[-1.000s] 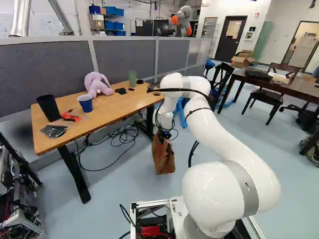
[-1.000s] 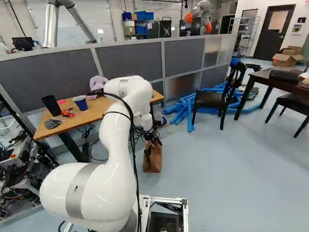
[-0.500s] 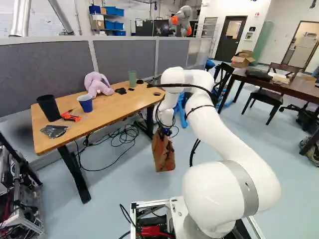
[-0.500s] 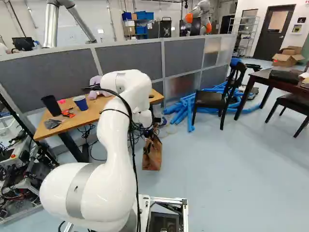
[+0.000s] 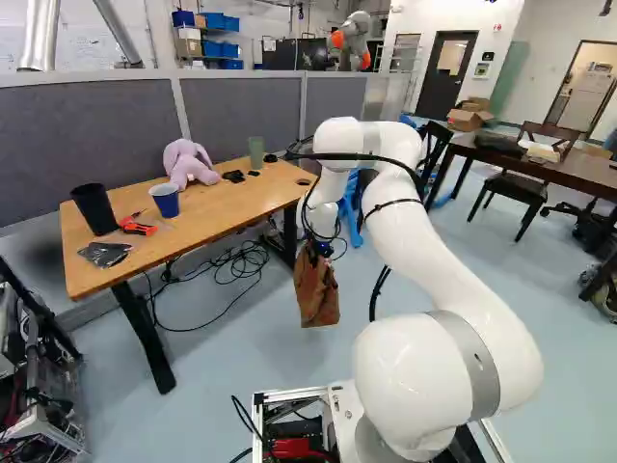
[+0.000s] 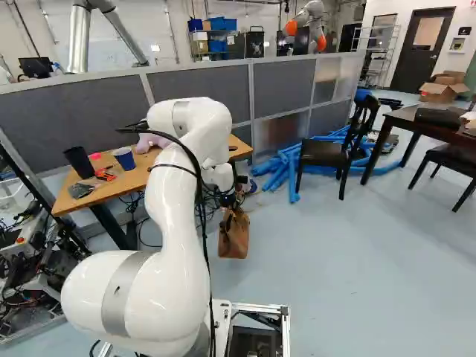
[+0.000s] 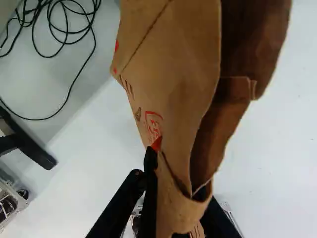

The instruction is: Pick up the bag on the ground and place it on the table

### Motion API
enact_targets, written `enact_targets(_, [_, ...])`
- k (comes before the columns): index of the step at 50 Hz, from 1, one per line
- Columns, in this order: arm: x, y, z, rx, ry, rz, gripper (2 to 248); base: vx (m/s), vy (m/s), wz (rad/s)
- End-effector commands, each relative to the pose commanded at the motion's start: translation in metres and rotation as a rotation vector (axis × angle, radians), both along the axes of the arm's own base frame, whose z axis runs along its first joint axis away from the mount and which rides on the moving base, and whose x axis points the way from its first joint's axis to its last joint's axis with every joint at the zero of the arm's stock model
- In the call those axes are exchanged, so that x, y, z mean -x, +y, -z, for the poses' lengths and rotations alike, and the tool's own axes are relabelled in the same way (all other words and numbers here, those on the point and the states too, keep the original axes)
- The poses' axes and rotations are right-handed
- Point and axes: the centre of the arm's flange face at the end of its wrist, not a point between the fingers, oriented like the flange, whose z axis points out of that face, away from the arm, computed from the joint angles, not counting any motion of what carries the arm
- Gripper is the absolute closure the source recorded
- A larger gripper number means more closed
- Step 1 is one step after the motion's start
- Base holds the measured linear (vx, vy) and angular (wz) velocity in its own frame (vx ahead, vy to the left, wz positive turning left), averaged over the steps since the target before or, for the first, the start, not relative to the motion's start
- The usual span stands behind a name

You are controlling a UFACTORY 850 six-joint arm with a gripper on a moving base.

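Pinching the bag point(image 5: 316, 292) in the gripper point(image 7: 182, 178), dangling it lengthwise over the floor point(image 5: 241, 362), right of the table point(image 5: 220, 210) and seemingly below its top; probably needing raising before swinging left.

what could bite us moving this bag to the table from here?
1. Grip: the tool pinches the bag only at its creased rim, with the mouth gaping; the paper might slip or tear.
2. Clearance: the bag hangs below the wooden tabletop, so going sideways before lifting higher could snag it on the edge.
3. Placement: the blue cup and purple plush toy stand on top; a swinging bag may knock them.
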Motion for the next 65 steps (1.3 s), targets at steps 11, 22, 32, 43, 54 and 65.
enact_targets(11, [0.002,0.0,-0.017,0.0,-0.011,0.0,232,0.0,0.0,0.0])
enact_targets(22, [0.005,0.0,-0.033,-0.001,-0.023,0.0,232,0.0,0.0,0.0])
enact_targets(32, [0.007,0.0,-0.048,-0.001,-0.035,0.0,232,0.0,0.0,0.0])
enact_targets(43, [0.01,0.0,-0.064,-0.001,-0.048,0.0,232,0.0,0.0,0.0])
enact_targets(54, [0.013,0.0,-0.081,-0.001,-0.063,0.0,232,0.0,0.0,0.0])
enact_targets(65, [0.017,0.0,-0.097,-0.002,-0.071,0.0,232,0.0,0.0,0.0])
